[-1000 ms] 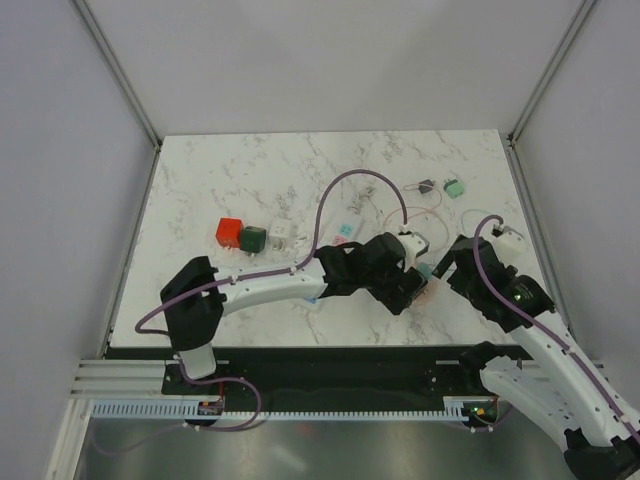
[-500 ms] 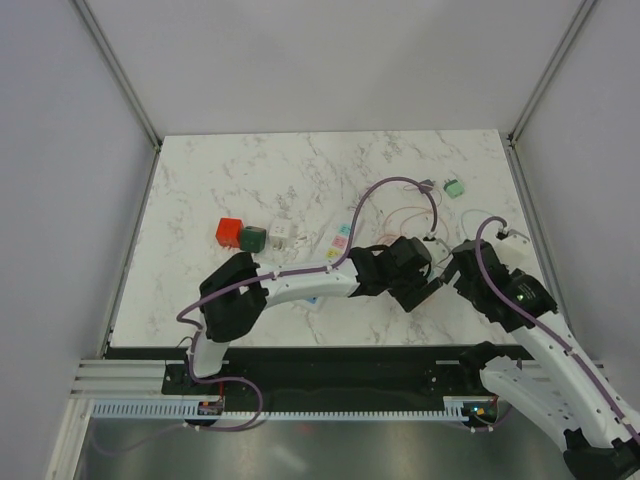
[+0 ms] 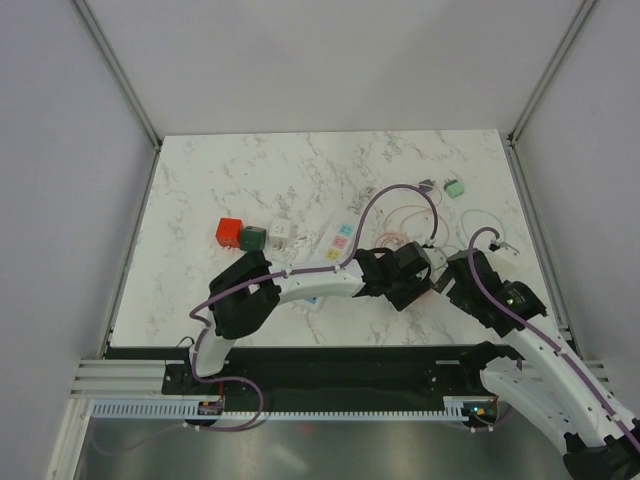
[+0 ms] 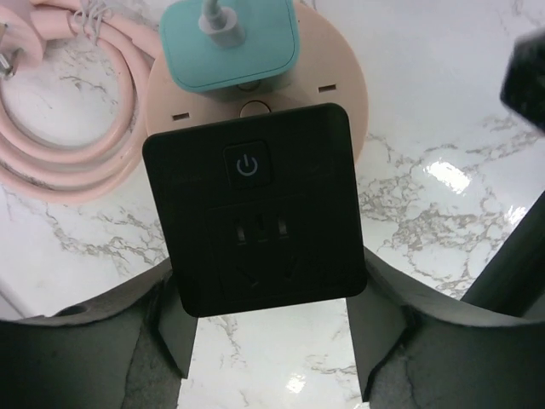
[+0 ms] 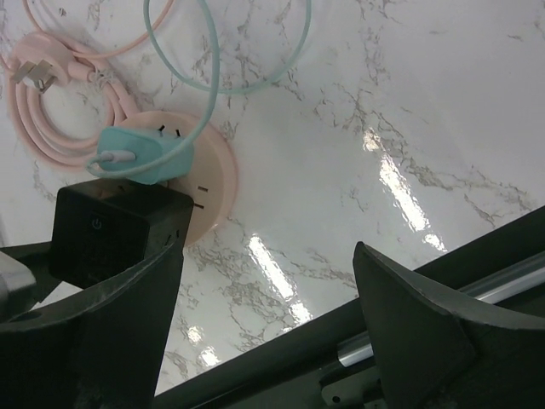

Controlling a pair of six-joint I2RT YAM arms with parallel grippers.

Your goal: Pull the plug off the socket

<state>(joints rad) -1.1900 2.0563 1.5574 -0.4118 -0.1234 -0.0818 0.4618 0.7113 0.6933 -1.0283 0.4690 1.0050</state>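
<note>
A black square plug (image 4: 255, 221) with a power button stands on a round pink outlet hub (image 4: 341, 77). My left gripper (image 4: 268, 298) is closing on it, one finger on each side. From the right wrist view the same plug (image 5: 111, 234) shows beside the hub (image 5: 204, 183). My right gripper (image 5: 268, 256) hangs open just right of it, with only marble between its fingers. The socket (image 3: 340, 238), a white strip with coloured labels, lies partly under the left arm. In the top view my left gripper (image 3: 420, 272) and right gripper (image 3: 445, 282) nearly meet.
A teal plug (image 4: 230, 43) with a teal cable loop (image 5: 230, 51) sits in the hub. A coiled pink cable (image 4: 60, 128) lies beside it. A red cube (image 3: 229, 232), a green cube (image 3: 253, 239) and a small green adapter (image 3: 454, 188) sit farther off.
The left arm has stretched to the right and its jaws are closing from wide open onto the black plug. The right gripper has shifted slightly nearer.
</note>
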